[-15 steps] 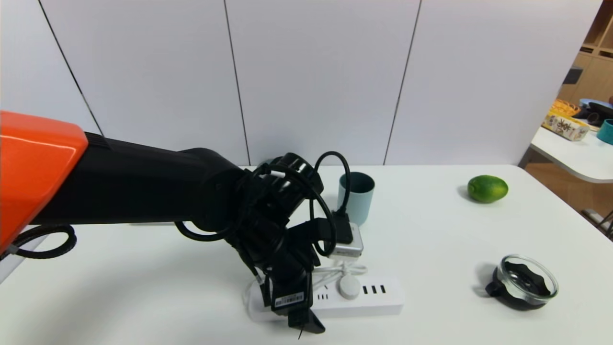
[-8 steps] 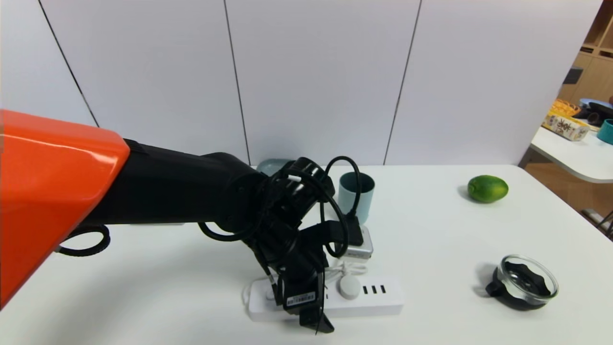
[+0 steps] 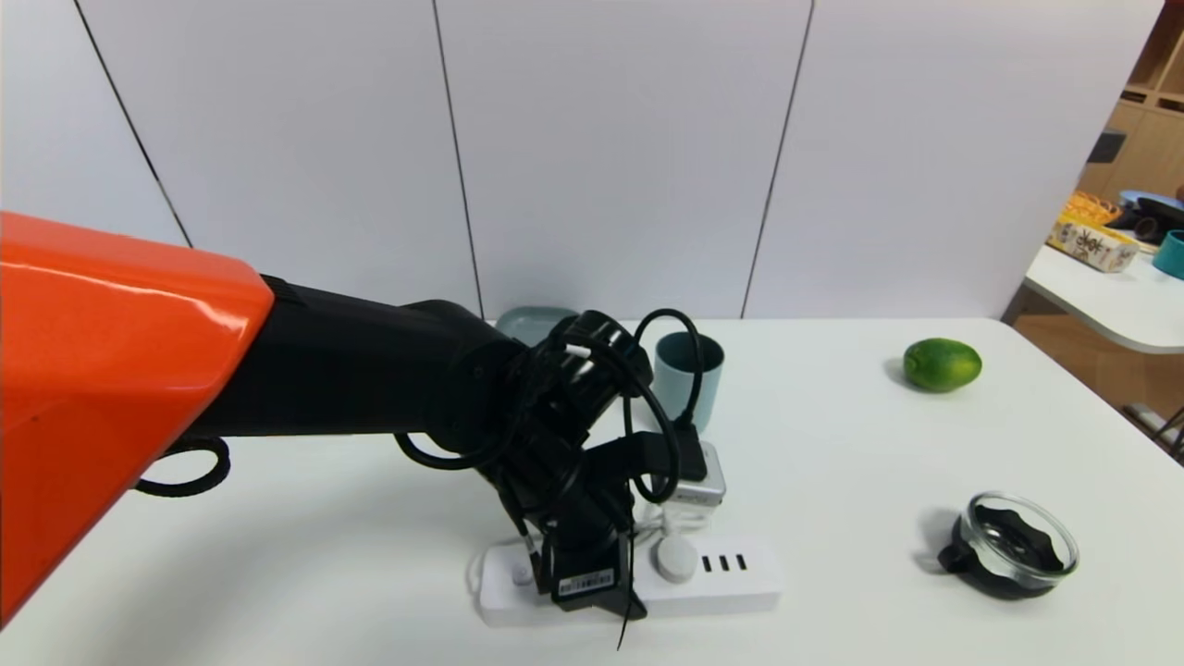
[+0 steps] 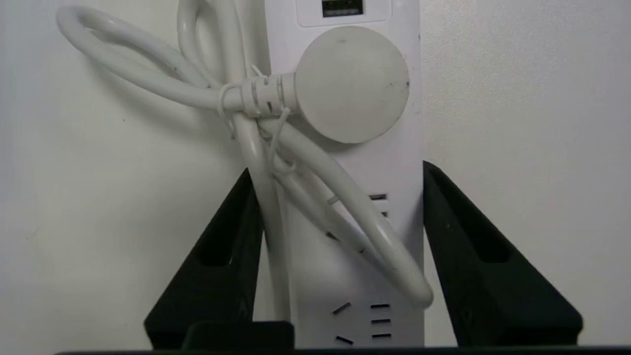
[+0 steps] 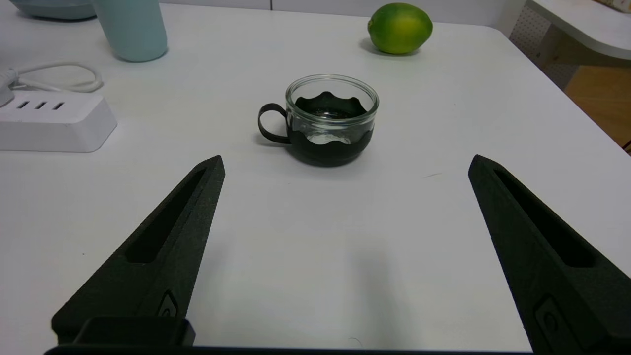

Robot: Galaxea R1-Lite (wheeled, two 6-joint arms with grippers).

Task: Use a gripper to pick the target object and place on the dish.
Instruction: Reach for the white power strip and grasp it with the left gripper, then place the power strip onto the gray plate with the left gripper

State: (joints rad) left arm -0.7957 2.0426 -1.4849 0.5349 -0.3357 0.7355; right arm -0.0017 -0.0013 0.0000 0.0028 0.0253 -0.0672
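Note:
The white power strip [image 3: 731, 578] lies on the table near the front, with its round plug [image 3: 674, 557] and bundled cord on top. My left gripper [image 3: 592, 601] points down over the strip's left half. In the left wrist view, the left gripper [image 4: 335, 168] has one dark finger [image 4: 222, 256] against the cord and the other against the strip's [image 4: 394, 162] far side, closing on it. The strip rests on the table. The grey-blue dish [image 3: 536, 320] shows partly behind the arm at the back. My right gripper [image 5: 345, 160] stands open over bare table.
A blue-grey cup [image 3: 689, 379] stands just behind the left gripper, beside the dish. A lime [image 3: 942, 363] lies at the back right. A glass cup with a black base [image 3: 1016, 546] sits at the front right, ahead of the right gripper.
My left arm has shifted right and lowered onto the power strip. The fingers that hung in front of the strip now sit on either side of it. The strip has not moved.

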